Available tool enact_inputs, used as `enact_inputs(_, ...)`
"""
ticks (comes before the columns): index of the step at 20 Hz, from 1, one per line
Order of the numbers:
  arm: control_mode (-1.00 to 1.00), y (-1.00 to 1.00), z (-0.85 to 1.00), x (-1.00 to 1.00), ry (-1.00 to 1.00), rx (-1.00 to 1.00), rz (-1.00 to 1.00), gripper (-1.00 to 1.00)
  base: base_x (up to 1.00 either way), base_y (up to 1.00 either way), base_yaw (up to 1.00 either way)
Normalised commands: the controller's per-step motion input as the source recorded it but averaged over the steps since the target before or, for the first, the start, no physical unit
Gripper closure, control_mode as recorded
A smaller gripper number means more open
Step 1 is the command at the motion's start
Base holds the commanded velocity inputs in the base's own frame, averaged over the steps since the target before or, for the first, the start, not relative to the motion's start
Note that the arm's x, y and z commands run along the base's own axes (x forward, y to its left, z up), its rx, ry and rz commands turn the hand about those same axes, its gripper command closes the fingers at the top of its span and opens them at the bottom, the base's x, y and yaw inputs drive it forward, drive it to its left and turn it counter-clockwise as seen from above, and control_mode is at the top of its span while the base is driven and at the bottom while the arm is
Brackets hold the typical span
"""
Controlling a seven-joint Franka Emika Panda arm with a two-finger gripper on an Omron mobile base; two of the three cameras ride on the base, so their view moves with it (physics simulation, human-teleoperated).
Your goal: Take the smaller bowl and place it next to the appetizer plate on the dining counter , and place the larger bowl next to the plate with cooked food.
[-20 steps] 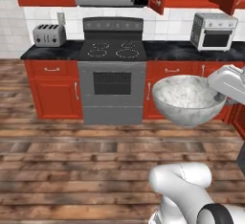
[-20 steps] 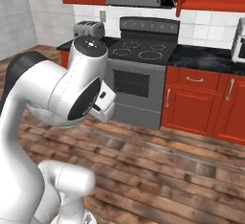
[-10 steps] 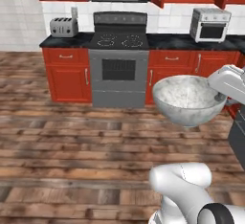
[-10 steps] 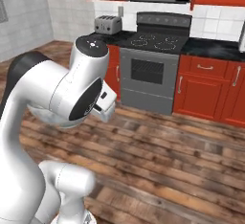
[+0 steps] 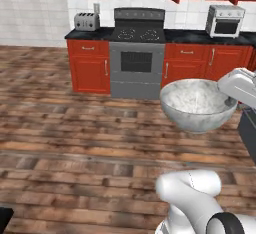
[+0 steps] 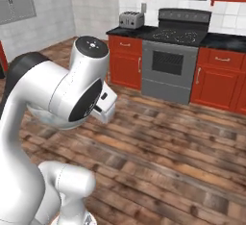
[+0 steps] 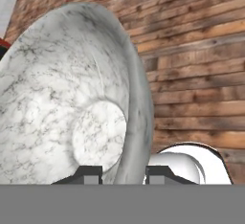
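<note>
One deep grey-white marbled stone-look bowl [image 5: 197,103] hangs in the air above the brown wooden plank floor [image 5: 75,138], well in front of the grey oven range with a black cooktop [image 5: 138,60], which serves as the landmark. In the left base view the bowl sits upright, its mouth facing up, lower than the range's door and a little to that door's right, with its right rim meeting the white end of the arm. In the hand view the gripper [image 7: 123,173] is pinched on the bowl's rim: one small dark fingertip [image 7: 86,173] lies inside the pale marbled hollow and the other lies outside the wall, so the rim runs up between them. The jaws stand only narrowly apart, with the bowl wall filling the gap. A silver toaster [image 5: 86,21] rests on the black countertop just left of the range, and a white toaster oven [image 5: 226,20] stands on the same countertop to the right of the range. Red cabinet doors [image 5: 90,68] flank the range on both sides. In the right base view the big white arm link blocks most of the bowl, of which just a pale sliver peeps out beneath it.
</note>
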Motion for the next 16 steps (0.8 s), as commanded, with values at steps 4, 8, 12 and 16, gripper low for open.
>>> enact_inputs(4,1.0,0.0,0.0,0.0,0.0,0.0,0.0,1.0,-1.0,-0.08,0.43)
enact_inputs(8,1.0,0.0,0.0,0.0,0.0,0.0,0.0,1.0,-1.0,0.34,0.43)
enact_inputs(12,1.0,0.0,0.0,0.0,0.0,0.0,0.0,1.0,-1.0,1.0,0.22)
enact_inputs(16,1.0,0.0,0.0,0.0,0.0,0.0,0.0,1.0,-1.0,0.94,0.06)
